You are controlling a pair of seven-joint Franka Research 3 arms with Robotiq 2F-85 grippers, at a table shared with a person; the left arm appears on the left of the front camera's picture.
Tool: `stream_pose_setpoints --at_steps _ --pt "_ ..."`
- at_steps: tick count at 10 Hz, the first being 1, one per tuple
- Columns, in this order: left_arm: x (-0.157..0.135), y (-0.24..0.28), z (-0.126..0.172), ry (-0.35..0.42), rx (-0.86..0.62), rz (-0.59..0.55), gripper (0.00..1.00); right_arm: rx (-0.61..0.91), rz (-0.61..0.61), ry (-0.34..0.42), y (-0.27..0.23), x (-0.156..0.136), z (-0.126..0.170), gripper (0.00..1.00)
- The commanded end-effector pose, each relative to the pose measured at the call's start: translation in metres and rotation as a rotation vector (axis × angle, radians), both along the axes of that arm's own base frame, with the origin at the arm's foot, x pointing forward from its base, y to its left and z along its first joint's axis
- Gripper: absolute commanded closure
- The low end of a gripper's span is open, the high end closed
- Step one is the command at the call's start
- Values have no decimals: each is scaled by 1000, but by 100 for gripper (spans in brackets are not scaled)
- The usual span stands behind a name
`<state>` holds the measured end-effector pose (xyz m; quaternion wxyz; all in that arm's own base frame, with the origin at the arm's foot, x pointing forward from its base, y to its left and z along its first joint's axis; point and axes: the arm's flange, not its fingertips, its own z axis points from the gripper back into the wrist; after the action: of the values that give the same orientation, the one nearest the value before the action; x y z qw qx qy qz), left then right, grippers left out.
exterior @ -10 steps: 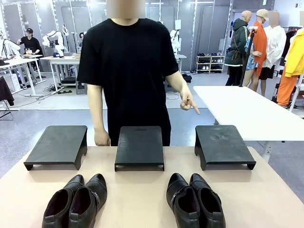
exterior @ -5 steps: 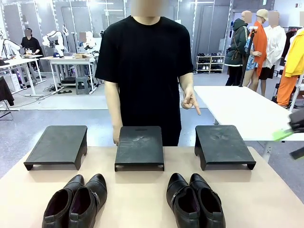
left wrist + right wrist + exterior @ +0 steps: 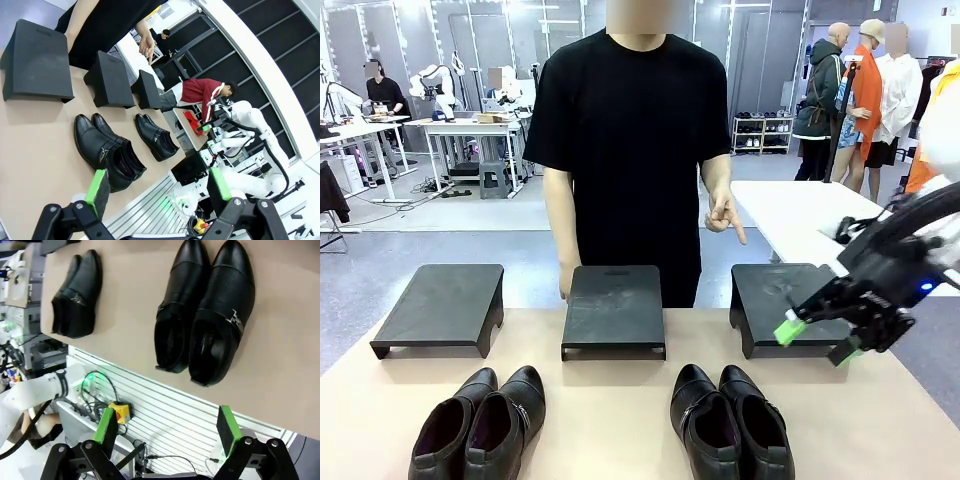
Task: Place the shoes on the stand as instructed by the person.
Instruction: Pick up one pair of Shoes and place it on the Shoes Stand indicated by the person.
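On the light brown tabletop [image 3: 610, 425], the left matte black sloped stand [image 3: 440, 305] sits at the far side. In front of it, at the near edge, lies the left pair of glossy black leather dress shoes [image 3: 480, 425]. The two shoes lie side by side and touching, long axes running near to far. Their toes point toward the stands and lean a little to the right, and their open heels face the robot. In the left wrist view the left gripper [image 3: 158, 185] has its green-padded jaws spread wide with nothing between them. This pair lies on the table beyond its fingertips, outside the jaws. The middle matte black sloped stand [image 3: 614, 308] sits straight ahead. Behind it stands the person [image 3: 630, 130] in a plain black T-shirt, one arm hanging straight down with its hand [image 3: 566, 283] at that stand's far left corner. The other forearm is bent forward, and its pointing hand [image 3: 725, 215] aims the index finger down toward the right matte black sloped stand [image 3: 775, 300]. The right pair of glossy black leather dress shoes [image 3: 730, 425] lies in front of that stand, also side by side, toes toward the stands and leaning slightly left. The right gripper [image 3: 817, 340] comes in from the right, tilted downward, and hovers over the stand's near right corner. Its jaws are fully apart and empty, and the right pair is below and to its left, not between them.
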<state>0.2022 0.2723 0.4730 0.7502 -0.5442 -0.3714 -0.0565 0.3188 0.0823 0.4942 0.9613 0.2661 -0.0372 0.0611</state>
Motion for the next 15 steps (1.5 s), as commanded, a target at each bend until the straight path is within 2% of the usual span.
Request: stream_pose_setpoints --at_steps 1,7,10,15 --pt "-2 3 1 -18 -3 -10 0 -95 -92 31 25 13 -22 0" --pt "-2 3 1 -18 -3 -10 0 -259 -108 44 102 22 -79 0" --pt "-2 3 1 -18 -3 -10 0 -363 -104 57 118 24 -111 0" --pt "-2 3 1 -18 -3 -10 0 -414 -97 87 131 31 -147 0"
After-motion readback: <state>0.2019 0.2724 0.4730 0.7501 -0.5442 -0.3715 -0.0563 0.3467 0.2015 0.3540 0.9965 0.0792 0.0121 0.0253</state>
